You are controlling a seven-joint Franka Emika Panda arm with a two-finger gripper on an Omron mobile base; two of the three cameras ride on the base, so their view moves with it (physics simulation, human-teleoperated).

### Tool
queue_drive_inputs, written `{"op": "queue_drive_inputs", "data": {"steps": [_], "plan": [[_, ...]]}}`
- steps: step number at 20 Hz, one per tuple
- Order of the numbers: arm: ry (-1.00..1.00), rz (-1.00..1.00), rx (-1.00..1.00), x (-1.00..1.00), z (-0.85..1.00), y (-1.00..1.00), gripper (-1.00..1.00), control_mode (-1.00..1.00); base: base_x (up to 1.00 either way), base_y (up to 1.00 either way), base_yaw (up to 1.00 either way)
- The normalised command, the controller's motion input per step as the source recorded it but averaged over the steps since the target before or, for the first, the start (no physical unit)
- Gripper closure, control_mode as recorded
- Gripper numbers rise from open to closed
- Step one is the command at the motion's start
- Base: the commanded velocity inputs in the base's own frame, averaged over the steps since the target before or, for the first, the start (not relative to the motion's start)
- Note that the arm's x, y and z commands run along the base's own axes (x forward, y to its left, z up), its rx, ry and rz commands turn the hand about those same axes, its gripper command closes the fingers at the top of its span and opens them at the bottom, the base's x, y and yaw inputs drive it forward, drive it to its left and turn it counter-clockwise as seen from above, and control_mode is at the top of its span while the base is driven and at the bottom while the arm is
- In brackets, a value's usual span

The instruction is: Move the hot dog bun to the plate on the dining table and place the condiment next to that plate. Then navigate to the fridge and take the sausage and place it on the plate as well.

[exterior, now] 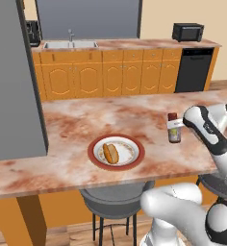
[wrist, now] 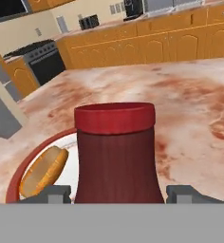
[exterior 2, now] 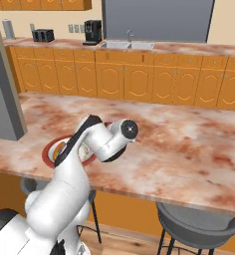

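On the plate point(exterior: 116, 152), bun point(exterior: 111, 153) lies lengthwise toward the counter.

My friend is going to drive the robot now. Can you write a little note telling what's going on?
Gripper: jaws on either side of the condiment; cannot tell if they touch it.
Condiment is upright at the dining table, beside the plate, apart from it.
Hot dog bun already lies on the plate.
Left: make sure the bottle is down next to the plate and the jaws are clear of it, drive to the fridge, bring the sausage to the plate.
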Motion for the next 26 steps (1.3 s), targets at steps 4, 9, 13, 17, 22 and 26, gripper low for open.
{"op": "queue_drive_inputs", "data": {"steps": [4,9,13,17,22,26], "plan": [[0.0,0.35,-0.01,0.89,-0.65,0.05,1.0,-1.0,0.0,0.0,0.0],[0.0,0.22,0.0,0.7,-0.29,0.22,1.0,-1.0,0.0,0.0,0.0],[-0.08,0.16,0.01,0.2,-0.18,0.0,1.0,-1.0,0.0,0.0,0.0],[-0.03,0.12,0.0,0.03,-0.3,0.0,1.0,-1.0,0.0,0.0,0.0],[-0.01,0.09,0.03,0.03,-0.34,0.07,1.0,-1.0,0.0,0.0,0.0],[0.0,0.1,0.09,0.35,-0.24,0.2,1.0,-1.0,0.0,0.0,0.0]]}}
